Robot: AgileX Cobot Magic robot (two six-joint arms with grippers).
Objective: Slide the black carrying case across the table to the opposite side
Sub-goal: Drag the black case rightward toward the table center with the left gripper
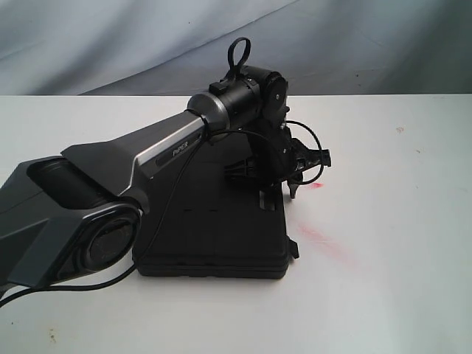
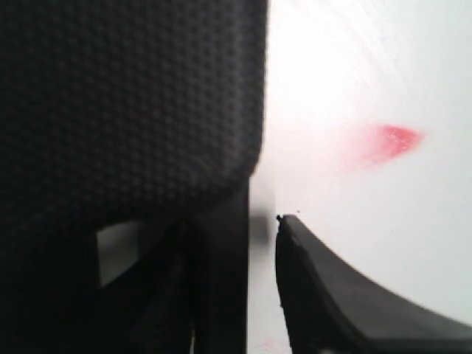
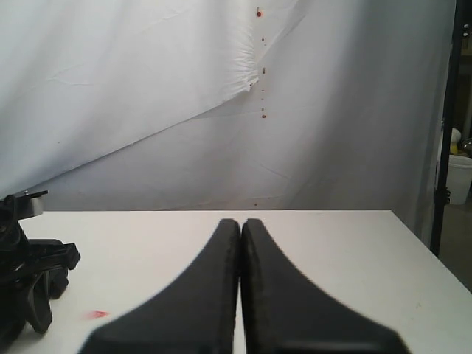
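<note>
One black carrying case [image 1: 214, 240], one white table [image 1: 398, 243], my two grippers. The case — flat, pebbled, round-cornered — lies just beside my left gripper [image 1: 282, 193], jaws parted; right gripper [image 3: 241, 295], jaws together, well away.

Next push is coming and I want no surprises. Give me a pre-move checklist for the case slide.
1. Case flat on table: ok.
2. Left gripper at the case handle: ok.
3. Left grip on case: not ok; the visible finger stands off its edge.
4. Right gripper shut, away from case: ok.
5. Table right of case in the exterior view: ok; only a red smudge.
</note>
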